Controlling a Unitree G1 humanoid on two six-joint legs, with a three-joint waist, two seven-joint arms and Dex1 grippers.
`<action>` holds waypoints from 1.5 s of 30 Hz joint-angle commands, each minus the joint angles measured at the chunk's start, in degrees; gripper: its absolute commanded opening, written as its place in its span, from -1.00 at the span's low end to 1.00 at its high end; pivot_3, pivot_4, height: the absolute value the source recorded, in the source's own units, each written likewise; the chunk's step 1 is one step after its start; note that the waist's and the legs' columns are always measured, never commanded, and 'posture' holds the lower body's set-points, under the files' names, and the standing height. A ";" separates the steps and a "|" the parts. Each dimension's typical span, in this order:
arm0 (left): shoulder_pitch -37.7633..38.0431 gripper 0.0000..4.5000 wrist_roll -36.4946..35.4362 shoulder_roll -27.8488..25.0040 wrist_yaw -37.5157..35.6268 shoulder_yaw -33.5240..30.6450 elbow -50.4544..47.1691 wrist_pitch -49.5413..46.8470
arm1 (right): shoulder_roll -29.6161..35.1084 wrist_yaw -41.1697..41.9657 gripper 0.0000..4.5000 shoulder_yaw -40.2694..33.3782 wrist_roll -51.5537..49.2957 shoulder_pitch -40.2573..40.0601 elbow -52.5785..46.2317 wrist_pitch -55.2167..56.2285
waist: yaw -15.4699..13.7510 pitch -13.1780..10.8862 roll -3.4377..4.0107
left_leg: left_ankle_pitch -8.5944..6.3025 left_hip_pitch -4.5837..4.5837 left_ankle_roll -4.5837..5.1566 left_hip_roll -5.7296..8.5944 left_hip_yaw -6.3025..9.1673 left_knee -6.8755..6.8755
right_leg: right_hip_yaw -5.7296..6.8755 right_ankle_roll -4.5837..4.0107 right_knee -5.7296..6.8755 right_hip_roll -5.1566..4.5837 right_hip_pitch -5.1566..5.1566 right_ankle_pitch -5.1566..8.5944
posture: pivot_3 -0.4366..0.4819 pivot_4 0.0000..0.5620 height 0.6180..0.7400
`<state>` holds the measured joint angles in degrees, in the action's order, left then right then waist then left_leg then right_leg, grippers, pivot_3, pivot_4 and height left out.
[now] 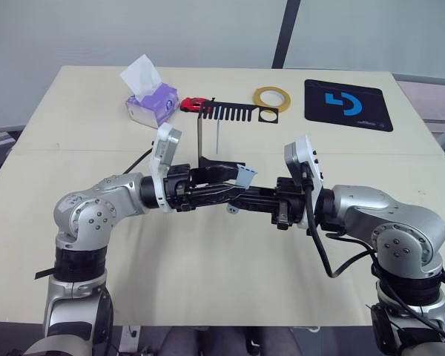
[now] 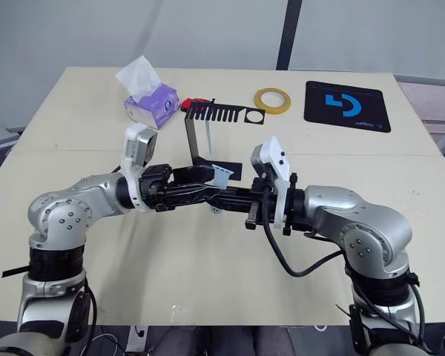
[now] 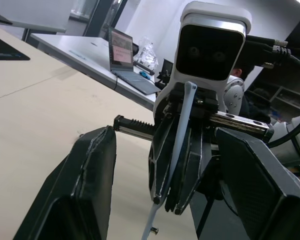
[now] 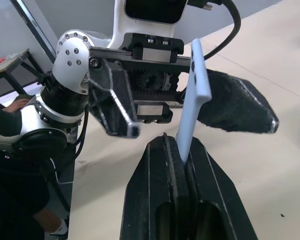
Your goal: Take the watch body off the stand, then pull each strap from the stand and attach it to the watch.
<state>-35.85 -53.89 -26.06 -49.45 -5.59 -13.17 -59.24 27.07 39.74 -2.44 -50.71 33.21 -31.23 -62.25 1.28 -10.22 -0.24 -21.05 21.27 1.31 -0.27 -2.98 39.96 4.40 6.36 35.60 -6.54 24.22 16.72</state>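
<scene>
A: In the left eye view, the grippers met above the table's middle, the stand [image 1: 226, 119] at twelve o'clock beyond them.
B: Left wrist view: the left gripper [image 3: 165, 200] stood spread; the right gripper [image 3: 171, 197] pinched the strap [image 3: 182, 125].
A: Right wrist view: pale blue, slim, flat, upright. I'd judge a slow, aligned handover best. I couldn't see the watch body.

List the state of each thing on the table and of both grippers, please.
strap: pinched in right gripper, upright
right gripper: shut on strap
left gripper: open around right gripper's fingers
stand: upright on table
tissue box: tissue sticking out
tape ring: lying flat
</scene>
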 commanded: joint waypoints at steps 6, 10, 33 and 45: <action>-2.82 0.50 -2.33 0.25 -0.79 0.72 -0.30 -0.06 | 0.75 -0.60 -1.00 1.04 -0.70 1.23 -0.56 2.66 | -0.01 0.00 0.00 | 0.00 0.00 0.00 0.05 0.01 0.00 | 0.01 0.02 0.01 0.00 0.00 -0.01 | -0.05 -0.47 0.97; -2.96 0.50 -2.71 0.54 -0.49 0.84 -0.08 -0.11 | 0.84 -0.87 -1.00 1.27 -0.93 1.20 -0.58 2.99 | -0.01 0.00 0.00 | 0.01 0.00 0.02 0.06 0.01 0.00 | 0.01 0.03 0.01 0.01 0.00 -0.01 | -0.05 -0.47 0.97; -3.29 0.18 -2.74 2.27 0.20 1.36 0.28 1.56 | 1.46 -1.69 -1.00 1.20 -2.18 1.55 -0.65 3.42 | -0.02 0.00 0.00 | 0.02 0.00 0.04 0.08 0.01 0.02 | 0.02 0.03 0.04 0.01 0.00 -0.02 | -0.05 -0.47 0.97; -3.54 -0.33 -2.40 2.42 -0.33 1.91 1.16 2.98 | 1.99 -2.03 -1.00 1.26 -2.54 1.62 -0.71 3.55 | -0.02 0.00 0.00 | 0.03 0.00 0.04 0.10 0.01 0.03 | 0.02 0.03 0.06 0.01 0.00 -0.02 | -0.05 -0.47 0.97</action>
<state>-38.05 -55.88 -23.40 -48.93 -3.56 -10.55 -57.21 28.70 37.91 -0.32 -52.23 33.63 -30.98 -59.97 1.26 -10.22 -0.24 -21.02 21.27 1.36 -0.16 -2.97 39.99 4.43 6.39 35.66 -6.53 24.22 16.70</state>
